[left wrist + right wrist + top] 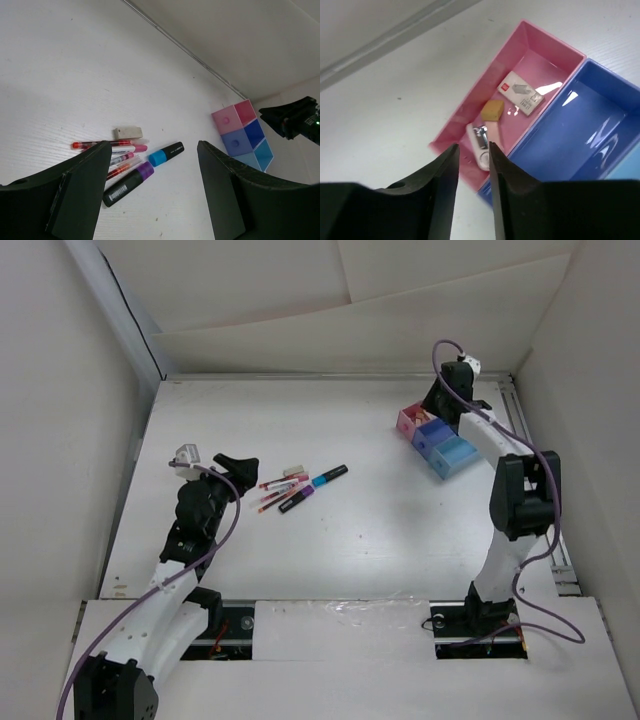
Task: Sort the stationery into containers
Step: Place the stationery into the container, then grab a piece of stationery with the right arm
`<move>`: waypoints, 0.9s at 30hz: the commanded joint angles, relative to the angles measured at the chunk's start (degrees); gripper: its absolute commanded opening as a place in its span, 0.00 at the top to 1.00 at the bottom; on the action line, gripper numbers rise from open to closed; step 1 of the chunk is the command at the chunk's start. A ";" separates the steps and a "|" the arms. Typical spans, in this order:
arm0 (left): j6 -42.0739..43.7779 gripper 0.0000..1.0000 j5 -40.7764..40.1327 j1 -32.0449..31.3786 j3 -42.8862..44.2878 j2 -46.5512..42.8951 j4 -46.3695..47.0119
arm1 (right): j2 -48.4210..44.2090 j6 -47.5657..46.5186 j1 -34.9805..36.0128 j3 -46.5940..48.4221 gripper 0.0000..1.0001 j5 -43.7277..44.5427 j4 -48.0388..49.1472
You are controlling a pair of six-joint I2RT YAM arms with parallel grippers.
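The loose stationery lies left of centre: thin red and pink pens (272, 492), a dark marker with a purple end (297, 499), a dark marker with a blue cap (329, 477) and a beige eraser (292, 471). My left gripper (235, 465) is open and empty, just left of the pile; its view shows the pens (107, 145), purple marker (127, 184), blue-capped marker (166, 153) and eraser (127, 132). The joined pink (409, 422), dark blue (432, 436) and light blue (455, 455) trays stand at the back right. My right gripper (472, 150) hovers over the pink tray (470, 107), jaws narrowly apart, empty.
The pink tray holds an orange block (492, 110), a white labelled eraser (521, 93) and a white item with a metal clip (480, 145). The dark blue tray (580, 135) looks empty. White walls enclose the table at the back and sides.
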 commanded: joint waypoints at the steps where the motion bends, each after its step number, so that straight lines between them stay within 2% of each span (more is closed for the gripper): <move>1: 0.85 0.34 -0.46 -0.11 1.63 -1.20 2.30 | -7.45 -0.74 5.14 -2.35 0.66 0.86 4.02; 3: 0.85 0.34 -0.46 -0.11 1.62 -1.20 2.40 | -9.82 -1.87 8.40 -5.87 0.83 0.86 6.47; 5: 0.85 0.34 -0.46 -0.11 1.62 -1.20 2.39 | -9.84 -2.93 14.63 -8.15 0.92 1.47 7.44; 9: 0.85 0.34 -0.46 -0.11 1.62 -0.68 3.18 | -8.18 -4.87 24.39 -9.48 0.92 0.16 8.95; 12: 0.85 0.34 -0.46 -0.11 2.24 -0.67 2.48 | -4.14 -6.01 31.08 -7.21 0.78 -1.07 8.95; 13: 0.85 0.34 -0.46 -0.11 2.24 -0.67 2.48 | -2.30 -6.62 32.66 -6.59 0.63 -0.29 8.95; 16: 0.85 0.34 -1.08 -0.11 1.45 -1.20 2.31 | 1.31 -8.03 37.15 -3.79 0.38 1.12 8.42; 20: 0.85 0.34 -1.08 -0.11 1.45 -2.34 2.83 | 5.79 -8.04 39.53 0.26 0.22 1.12 7.01; 24: 0.85 0.34 -1.69 -0.11 1.45 -3.04 2.13 | 10.36 -8.56 40.58 4.57 0.13 -0.02 4.65; 27: 0.33 0.34 -1.69 -0.11 0.74 -3.05 2.66 | 14.49 -8.56 41.20 9.03 0.13 2.18 2.19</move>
